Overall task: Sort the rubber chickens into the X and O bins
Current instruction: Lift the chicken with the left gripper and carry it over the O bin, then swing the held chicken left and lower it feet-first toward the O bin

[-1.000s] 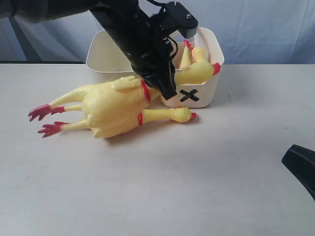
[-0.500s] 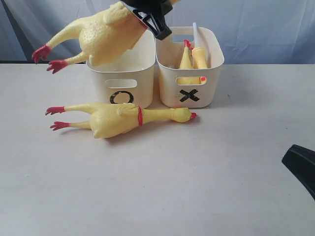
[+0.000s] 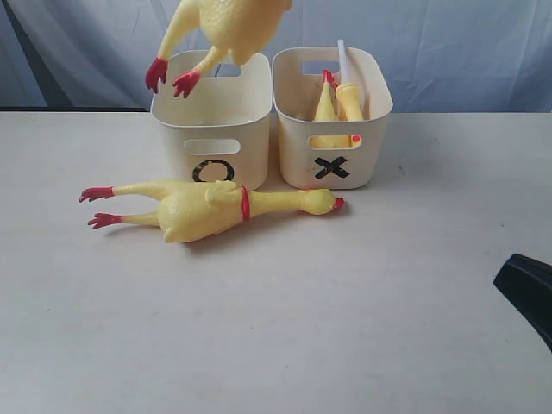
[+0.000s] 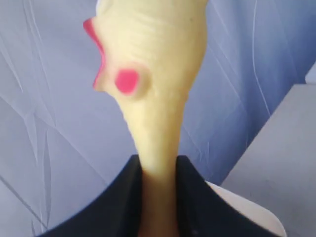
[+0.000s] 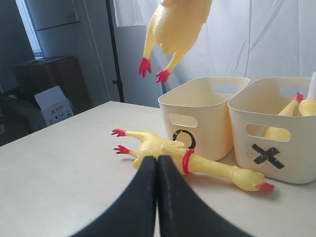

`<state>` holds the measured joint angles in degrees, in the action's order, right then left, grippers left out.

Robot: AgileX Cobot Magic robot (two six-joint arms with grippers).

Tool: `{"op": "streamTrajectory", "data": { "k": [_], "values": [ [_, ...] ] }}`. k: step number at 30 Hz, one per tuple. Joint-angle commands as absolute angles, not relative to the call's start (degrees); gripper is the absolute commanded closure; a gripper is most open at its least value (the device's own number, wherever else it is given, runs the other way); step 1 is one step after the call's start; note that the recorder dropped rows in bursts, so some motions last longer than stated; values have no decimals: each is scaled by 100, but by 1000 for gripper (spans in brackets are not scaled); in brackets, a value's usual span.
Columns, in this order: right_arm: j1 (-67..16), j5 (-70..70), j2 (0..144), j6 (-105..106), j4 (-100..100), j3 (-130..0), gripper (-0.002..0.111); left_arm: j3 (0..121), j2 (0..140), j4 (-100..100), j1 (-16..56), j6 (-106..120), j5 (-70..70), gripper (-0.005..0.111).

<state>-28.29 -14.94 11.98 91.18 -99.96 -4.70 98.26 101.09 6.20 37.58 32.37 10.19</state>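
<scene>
While right end effector (image 5: pixel 157 168) sits shut, left end effector (image 4: pixel 158 170) clamped on dangling chicken (image 3: pixel 235 21).

Left pincer (image 4: pixel 158 168) held high, jaws clamped on neck of rubber chicken (image 4: pixel 153 74), right pincer (image 5: pixel 158 163) low, jaws pressed together

hanging chicken (image 3: pixel 226 30) cut off at top edge; small chickens (image 3: pixel 327 103) half hidden behind x bin (image 3: pixel 297 155) wall.
</scene>
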Motion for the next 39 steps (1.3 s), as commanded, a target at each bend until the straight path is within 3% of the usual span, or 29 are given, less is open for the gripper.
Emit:
{"op": "streamTrajectory", "data": {
  "k": [1,6,14,19,24,29,39],
  "values": [
    [-2806,-1485,1163,9135,-9995,-466,109,9441,10257,707,3758,3053,-138,107],
    [-2806,-1485,1163,9135,-9995,-466,109,9131,10388,923,3747,3052,-1316,107],
    [-2806,-1473,1163,9135,-9995,-466,109,8918,10232,985,3750,3052,-1417,107],
    [-2806,-1474,1163,9135,-9995,-466,109,8796,9283,985,3646,3052,-868,107],
    [-2806,-1474,1163,9135,-9995,-466,109,8796,8366,2001,2705,3042,-970,107],
    [-2806,-1474,1163,9135,-9995,-466,109,8909,8325,2792,1613,3030,-844,107],
    [-2806,-1487,1163,9135,-9995,-466,109,9295,9159,3098,605,2249,-463,107]
  ]
}}
